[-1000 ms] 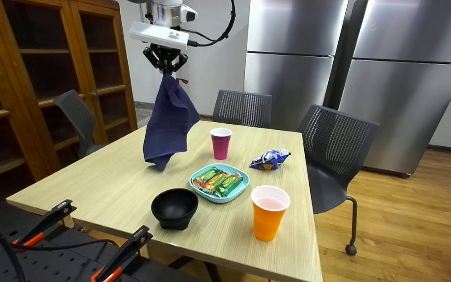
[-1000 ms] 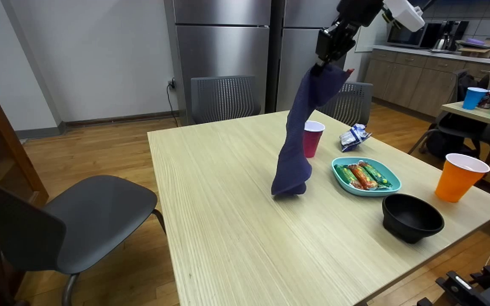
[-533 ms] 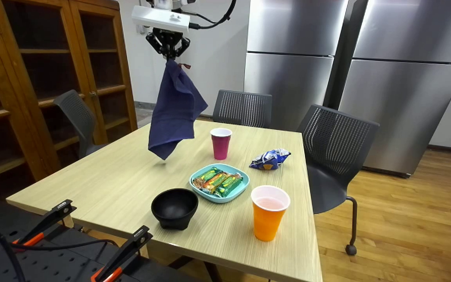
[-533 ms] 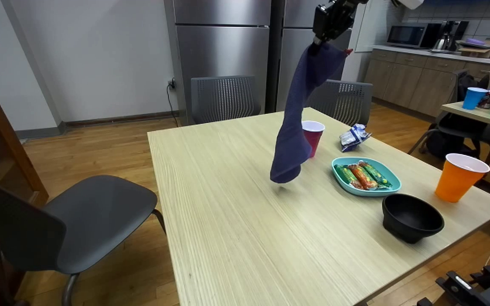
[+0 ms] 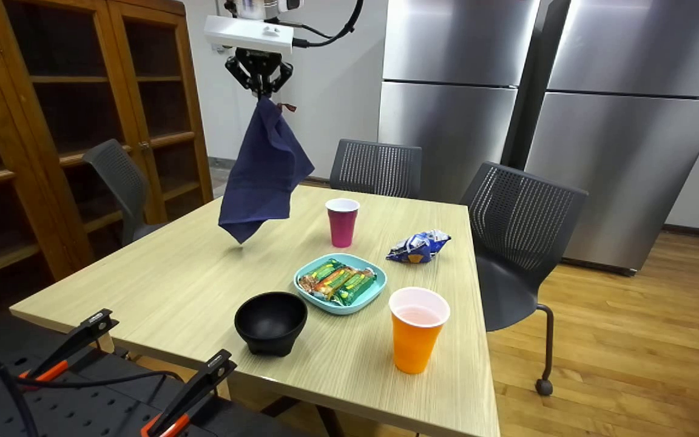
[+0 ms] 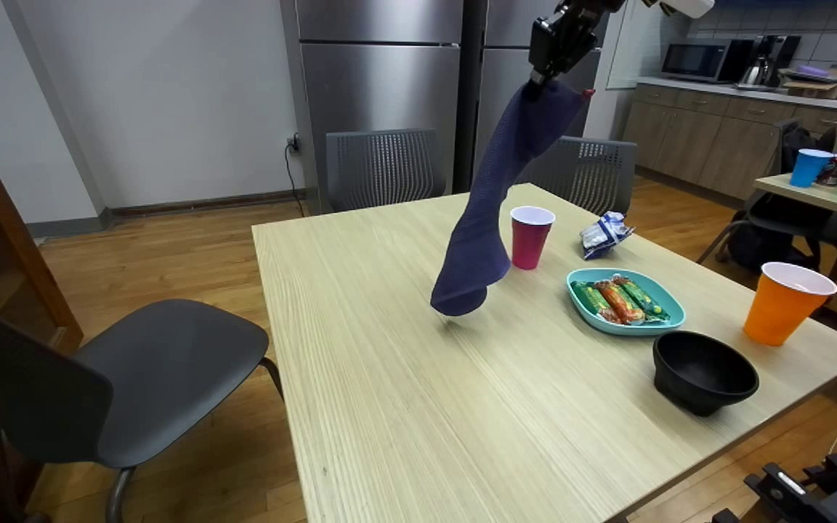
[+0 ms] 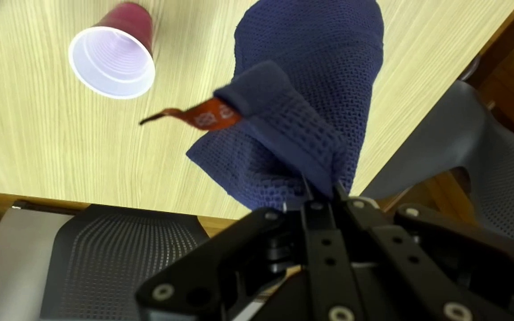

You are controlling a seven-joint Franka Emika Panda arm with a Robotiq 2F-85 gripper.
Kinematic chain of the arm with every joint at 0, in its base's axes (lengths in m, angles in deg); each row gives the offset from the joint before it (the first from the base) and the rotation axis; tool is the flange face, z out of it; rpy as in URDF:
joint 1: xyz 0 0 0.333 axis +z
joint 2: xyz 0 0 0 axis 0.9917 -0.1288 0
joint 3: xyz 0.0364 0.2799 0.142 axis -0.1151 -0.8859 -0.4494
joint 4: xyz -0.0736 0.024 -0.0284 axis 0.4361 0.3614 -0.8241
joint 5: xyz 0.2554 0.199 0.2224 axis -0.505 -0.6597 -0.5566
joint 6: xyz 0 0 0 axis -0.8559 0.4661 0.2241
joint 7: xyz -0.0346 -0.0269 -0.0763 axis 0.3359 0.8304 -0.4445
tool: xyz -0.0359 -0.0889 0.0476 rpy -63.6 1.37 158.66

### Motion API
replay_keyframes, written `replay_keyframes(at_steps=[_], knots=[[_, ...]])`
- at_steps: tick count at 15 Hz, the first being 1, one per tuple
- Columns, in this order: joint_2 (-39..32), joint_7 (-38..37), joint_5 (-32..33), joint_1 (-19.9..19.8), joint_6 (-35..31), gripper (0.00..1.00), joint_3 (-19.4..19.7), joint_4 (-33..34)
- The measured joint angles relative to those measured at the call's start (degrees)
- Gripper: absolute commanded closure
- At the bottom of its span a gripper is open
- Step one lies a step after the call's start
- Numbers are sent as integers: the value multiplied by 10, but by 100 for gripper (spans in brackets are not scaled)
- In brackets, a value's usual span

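Note:
My gripper (image 5: 261, 96) is shut on the top of a dark blue cloth (image 5: 267, 164), which hangs down over the wooden table (image 5: 161, 279). In an exterior view the gripper (image 6: 537, 78) is near the upper edge and the cloth (image 6: 480, 218) slants down to the left, its lower end just above the tabletop. In the wrist view the fingertips (image 7: 324, 189) pinch a fold of the cloth (image 7: 324, 40); a red tag (image 7: 212, 115) sticks out from its corner. A magenta cup (image 5: 342, 229) stands upright near the cloth; it also shows in the wrist view (image 7: 136, 22).
A turquoise plate (image 5: 375, 291) with several wrapped snacks (image 5: 334, 282), a black bowl (image 5: 270, 334), an orange cup (image 5: 415, 349) and a blue packet (image 5: 419, 247) are on the table. Grey chairs (image 6: 382, 171) stand around it. A wooden cabinet (image 5: 101, 91) and steel fridges (image 5: 446, 133) stand behind.
My gripper has risen with the cloth, then dipped slightly. The cloth's lower end has lifted from close to the tabletop and swung left in both exterior views, uncovering the magenta cup.

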Motion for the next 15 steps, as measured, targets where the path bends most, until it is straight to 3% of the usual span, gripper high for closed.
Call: replay_keyframes(at_steps=[15], knots=[[-13,7,47,-7,-5,99,40,-8]])
